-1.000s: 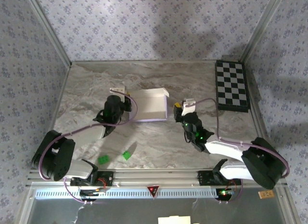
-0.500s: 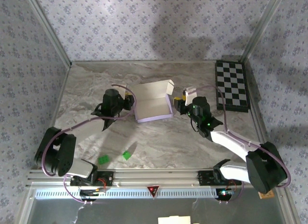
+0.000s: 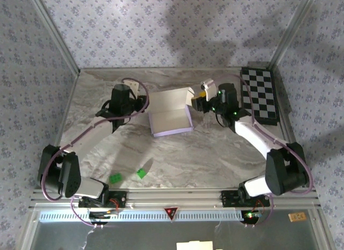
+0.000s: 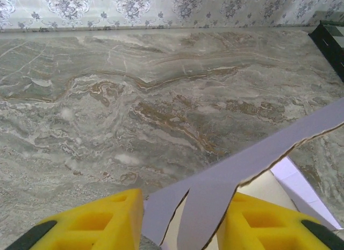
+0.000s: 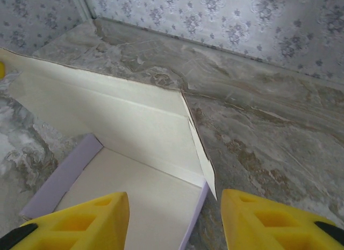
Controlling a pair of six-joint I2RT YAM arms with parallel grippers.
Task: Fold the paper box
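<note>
The paper box [image 3: 170, 120] lies in the middle of the table as a shallow tray, white inside with lilac rims, and its back wall stands up. My left gripper [image 3: 143, 104] is at the box's far left corner. In the left wrist view it [image 4: 185, 228] is open, and two lilac flaps of the box [image 4: 236, 169] stand loose between the yellow fingers [image 4: 91, 223]. My right gripper [image 3: 198, 102] is at the far right corner. It [image 5: 174, 228] is open and beside the right flap of the raised back wall.
A black-and-white checkerboard [image 3: 259, 95] lies at the back right, close behind the right arm; its edge also shows in the left wrist view [image 4: 332, 41]. Two small green bits [image 3: 115, 178] [image 3: 141, 173] lie near the front left. Patterned walls close off the table on three sides.
Both grippers moved toward the back wall along the box's sides. The left gripper opened from shut and the right one opened wider. The box turned slightly, its back wall still raised.
</note>
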